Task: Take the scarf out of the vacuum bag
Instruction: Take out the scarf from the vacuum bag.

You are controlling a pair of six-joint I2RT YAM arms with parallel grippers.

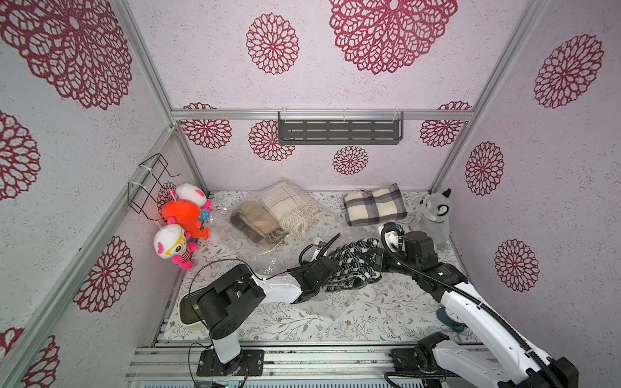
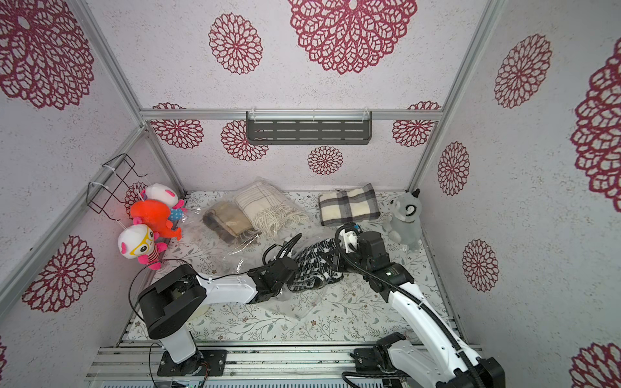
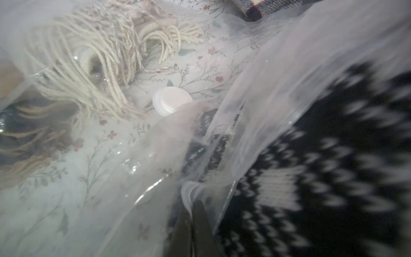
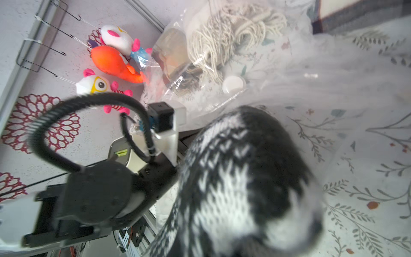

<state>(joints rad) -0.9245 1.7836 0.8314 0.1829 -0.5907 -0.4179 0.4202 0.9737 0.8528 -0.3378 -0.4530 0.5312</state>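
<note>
1. Left fingers (image 3: 201,222): pressed together on a fold of the vacuum bag (image 3: 266,89); bases cut off by the frame edge in the left wrist view, hidden under the wrist in both top views.
2. Right fingers (image 1: 377,259): mostly buried in knit, narrow, clamped on the black-and-white scarf (image 1: 349,265); unseen in the right wrist view, filled by blurred knit.
3. Black-and-white scarf, position: middle of the bench (image 1: 369,319), between the arms, one end lifted, the rest low on the bag's film; share inside the bag not discernible.
4. Valve cap (image 3: 172,100): white, round, partly behind a film fold.
5. Cream fringed scarf (image 1: 292,208), brown scarf (image 1: 255,221): at the back under clear film; same bag or another, unclear.
6. Plaid scarf (image 1: 373,205): bare on the bench, back right.
</note>
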